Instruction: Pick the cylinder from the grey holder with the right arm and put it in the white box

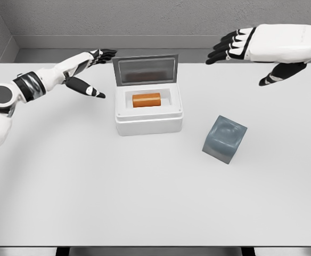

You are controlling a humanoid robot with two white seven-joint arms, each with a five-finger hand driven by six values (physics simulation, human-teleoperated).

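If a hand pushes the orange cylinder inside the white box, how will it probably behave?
The cylinder lies on its side, so it would probably roll. The box recess fits closely, so it should stop soon. It looks smooth, perhaps slippery.

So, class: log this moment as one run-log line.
cylinder: in white box | holder: empty | right hand: open | left hand: open

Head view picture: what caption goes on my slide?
Orange cylinder lies in the open white box; grey holder sits empty, both hands open.
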